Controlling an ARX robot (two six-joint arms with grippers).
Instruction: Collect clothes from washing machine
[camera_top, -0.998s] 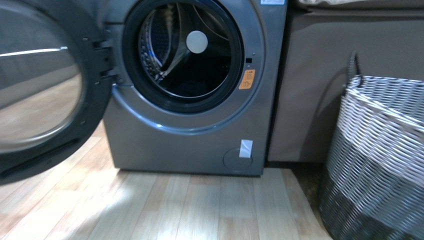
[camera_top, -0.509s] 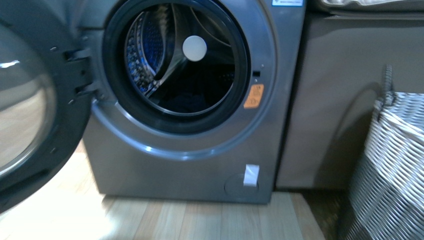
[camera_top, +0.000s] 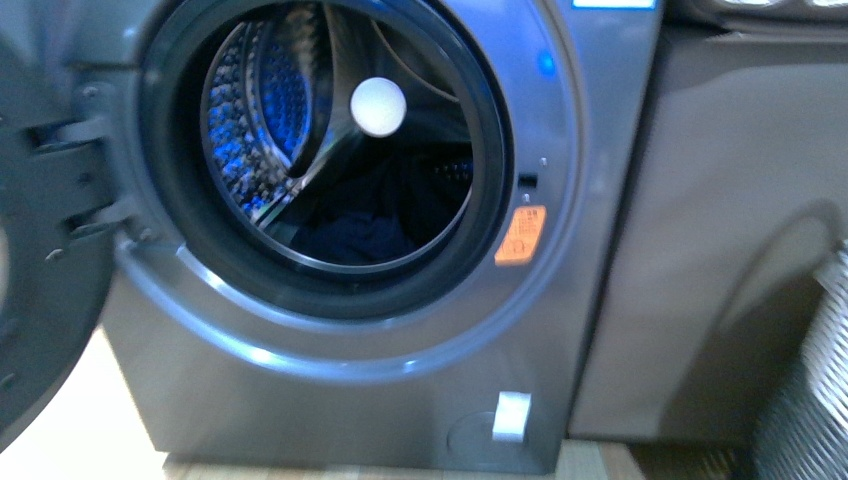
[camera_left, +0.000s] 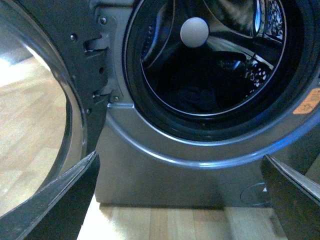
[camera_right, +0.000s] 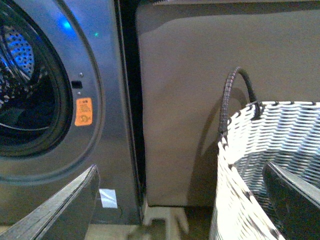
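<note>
The silver-grey washing machine (camera_top: 330, 400) fills the front view, its black-rimmed glass door (camera_top: 40, 250) swung open to the left. The dark navy clothes (camera_top: 365, 225) lie at the bottom of the perforated steel drum (camera_top: 240, 130). The clothes also show in the left wrist view (camera_left: 195, 97). An orange sticker (camera_top: 521, 235) sits right of the porthole. No arm shows in the front view. My left gripper (camera_left: 185, 200) is open and empty, low in front of the machine's lower panel. My right gripper (camera_right: 182, 202) is open and empty, facing the gap between the machine (camera_right: 60, 165) and the basket.
A striped woven basket (camera_right: 265, 165) with a dark handle stands on the right, its edge in the front view (camera_top: 815, 400). A brown cabinet panel (camera_top: 730, 230) stands right of the machine. The floor is pale wood (camera_left: 165, 225).
The front view has closed in on the machine: the porthole is larger and shifted left, the basket has slid almost out at the right, and the clothes in the drum show more clearly.
</note>
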